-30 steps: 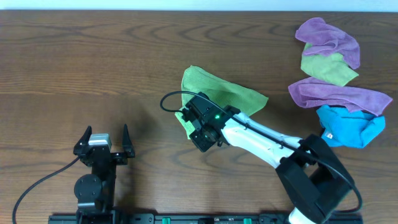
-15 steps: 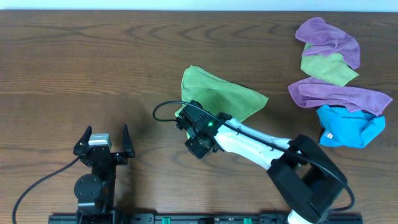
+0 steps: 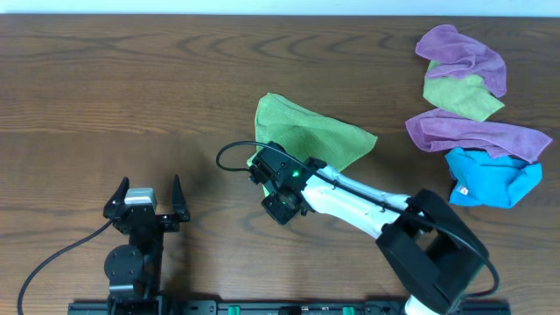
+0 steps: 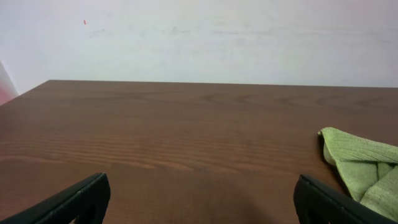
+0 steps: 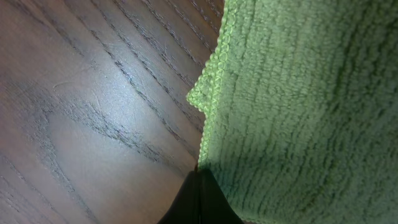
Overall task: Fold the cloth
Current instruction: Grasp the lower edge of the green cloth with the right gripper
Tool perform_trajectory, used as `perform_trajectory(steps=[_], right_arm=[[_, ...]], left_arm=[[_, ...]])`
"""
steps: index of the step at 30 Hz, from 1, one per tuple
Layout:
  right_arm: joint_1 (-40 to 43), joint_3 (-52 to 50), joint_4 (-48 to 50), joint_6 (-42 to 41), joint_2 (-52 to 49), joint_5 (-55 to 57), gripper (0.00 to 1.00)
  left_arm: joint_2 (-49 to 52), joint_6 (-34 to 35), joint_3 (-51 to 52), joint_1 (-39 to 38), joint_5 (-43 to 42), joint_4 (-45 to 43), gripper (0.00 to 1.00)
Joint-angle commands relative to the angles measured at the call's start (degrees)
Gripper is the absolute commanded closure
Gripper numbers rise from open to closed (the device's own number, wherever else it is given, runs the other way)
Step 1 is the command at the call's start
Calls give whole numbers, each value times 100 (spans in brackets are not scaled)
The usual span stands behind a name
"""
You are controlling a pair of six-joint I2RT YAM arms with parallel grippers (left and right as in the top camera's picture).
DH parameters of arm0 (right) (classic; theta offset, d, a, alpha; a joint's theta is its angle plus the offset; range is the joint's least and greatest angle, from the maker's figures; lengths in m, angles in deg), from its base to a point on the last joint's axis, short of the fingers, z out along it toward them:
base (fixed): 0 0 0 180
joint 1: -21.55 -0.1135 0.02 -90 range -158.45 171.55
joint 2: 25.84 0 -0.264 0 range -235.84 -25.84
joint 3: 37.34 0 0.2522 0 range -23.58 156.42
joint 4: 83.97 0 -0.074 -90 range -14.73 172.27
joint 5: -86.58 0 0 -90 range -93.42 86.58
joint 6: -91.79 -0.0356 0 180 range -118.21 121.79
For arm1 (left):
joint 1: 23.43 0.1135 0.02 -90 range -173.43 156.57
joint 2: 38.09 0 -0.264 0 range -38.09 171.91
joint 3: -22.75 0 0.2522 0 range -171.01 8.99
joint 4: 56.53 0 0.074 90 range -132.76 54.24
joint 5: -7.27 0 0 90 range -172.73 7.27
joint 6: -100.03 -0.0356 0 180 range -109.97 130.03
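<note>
Cloth (image 3: 308, 131): lime-green, rumpled, mid-bench. Right gripper (image 5: 199, 194): fingertips pinched together on the cloth's hem. Left gripper (image 3: 147, 185): spread wide, holding nothing, near the front edge toward the left corner.

Overhead straight down on whole table (image 3: 131, 87), left wrist low across tabletop, right wrist close-up, all sharing cloth (image 3: 302, 131)

Lime-green microfiber cloth (image 3: 302, 131), ribbed nap, stitched hem. It lies rumpled in a rough triangle near the middle of the table (image 3: 131, 87). Long tip points to 3 o'clock; 7 o'clock corner hidden.
</note>
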State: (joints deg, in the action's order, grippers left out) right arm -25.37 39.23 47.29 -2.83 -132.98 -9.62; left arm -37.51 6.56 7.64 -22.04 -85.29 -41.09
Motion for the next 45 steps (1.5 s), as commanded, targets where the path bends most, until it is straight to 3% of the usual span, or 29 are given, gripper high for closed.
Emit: perform_trajectory(steps=[1, 20, 45], right_arm=[[-37, -11, -74, -111, 103, 42, 98], [-35, -17, -105, -72, 439, 645, 98], [-28, -144, 20, -68, -295, 737, 98]], left_arm=[[-31, -83, 107, 20, 166, 275, 5], [-31, -83, 107, 20, 166, 273, 5], [-31, -83, 107, 20, 166, 273, 5]])
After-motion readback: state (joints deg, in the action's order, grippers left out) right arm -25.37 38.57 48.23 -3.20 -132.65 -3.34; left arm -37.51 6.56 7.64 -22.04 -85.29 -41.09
